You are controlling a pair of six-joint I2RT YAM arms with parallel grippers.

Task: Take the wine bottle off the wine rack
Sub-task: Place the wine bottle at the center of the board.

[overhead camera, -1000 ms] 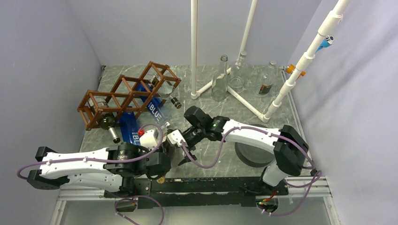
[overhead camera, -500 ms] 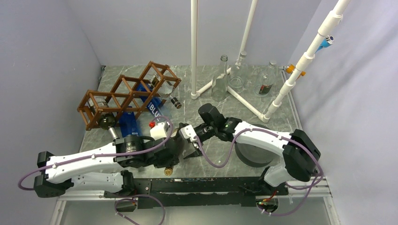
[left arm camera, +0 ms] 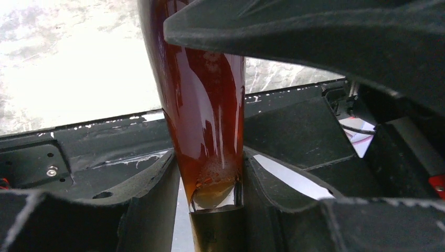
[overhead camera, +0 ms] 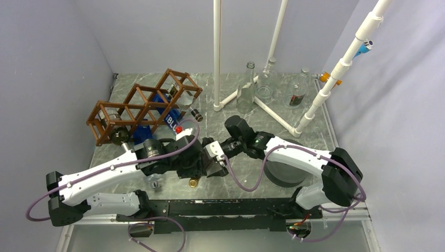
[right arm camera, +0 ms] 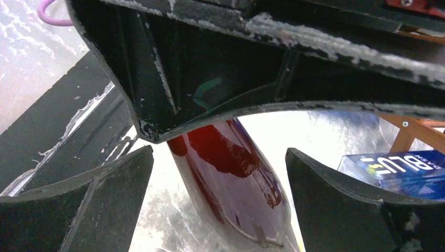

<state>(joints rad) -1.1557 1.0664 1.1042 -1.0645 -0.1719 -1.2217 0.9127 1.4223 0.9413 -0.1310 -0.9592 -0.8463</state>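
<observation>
A bottle of red-brown wine is off the brown wooden wine rack and lies low over the table near the front middle. My left gripper is shut on its neck, just above the gold cap. In the top view my left gripper hides most of the bottle. My right gripper is open, with its fingers on either side of the bottle's body and gaps on both sides. In the top view my right gripper sits right against the left one.
The rack has a blue box beside it and holds a dark bottle and a clear one. Glass flasks and a white pipe frame stand at the back. A dark round disc lies under my right arm.
My left arm has carried the bottle right and away from the front edge. My right gripper has moved in until its open fingers straddle the bottle.
</observation>
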